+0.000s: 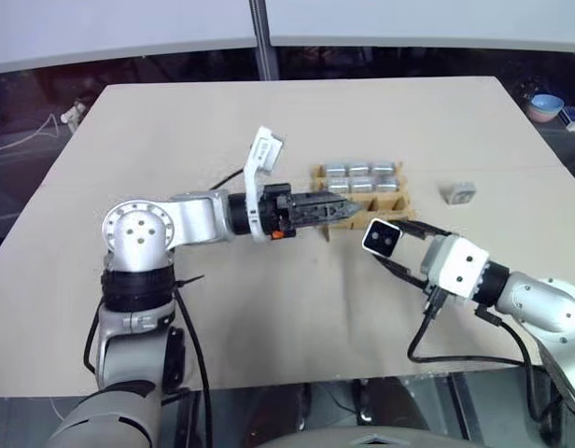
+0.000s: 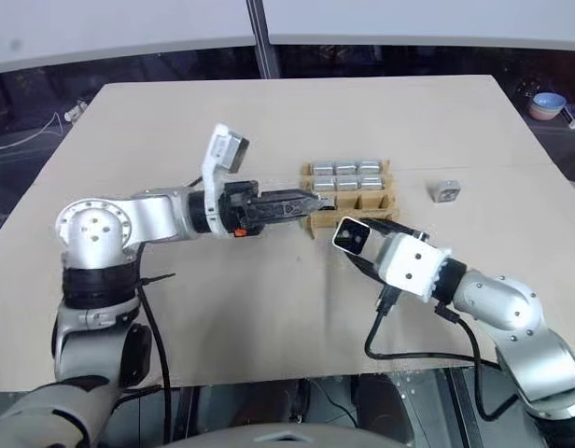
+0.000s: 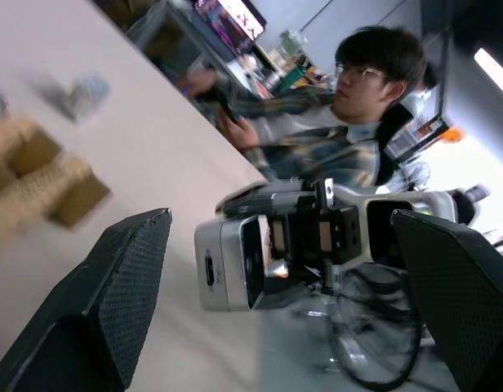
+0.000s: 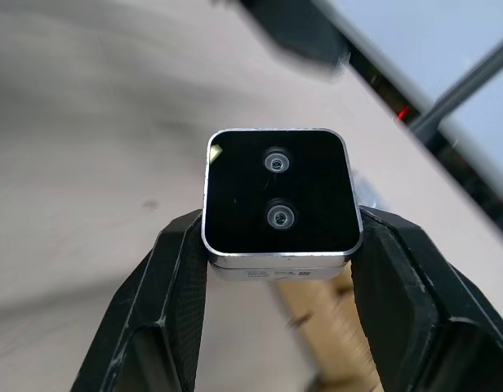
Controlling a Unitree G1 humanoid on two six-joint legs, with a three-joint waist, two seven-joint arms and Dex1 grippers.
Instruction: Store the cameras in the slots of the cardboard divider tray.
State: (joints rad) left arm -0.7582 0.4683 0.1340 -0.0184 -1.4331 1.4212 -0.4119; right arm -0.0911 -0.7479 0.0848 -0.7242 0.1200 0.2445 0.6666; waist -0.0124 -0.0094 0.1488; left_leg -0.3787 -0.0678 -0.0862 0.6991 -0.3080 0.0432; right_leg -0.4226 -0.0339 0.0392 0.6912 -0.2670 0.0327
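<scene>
The cardboard divider tray (image 1: 406,200) sits right of the table's centre, with several silver cameras (image 1: 360,177) filling its two far rows. My right gripper (image 1: 382,239) hangs just in front of the tray, shut on a camera (image 4: 276,192) whose black lens face points back towards the wrist. My left gripper (image 1: 341,209) points level towards the right at the tray's near left corner. Its fingers (image 3: 121,286) stand wide open, and the held camera (image 3: 227,261) shows between them. One more camera (image 1: 459,192) lies loose on the table to the right of the tray.
A person (image 3: 349,139) sits beyond the table's right side. The table (image 1: 269,317) is bare in front of the tray. A dark pole (image 1: 261,37) rises behind the far edge, and a blue bowl (image 1: 547,105) sits off the table at the far right.
</scene>
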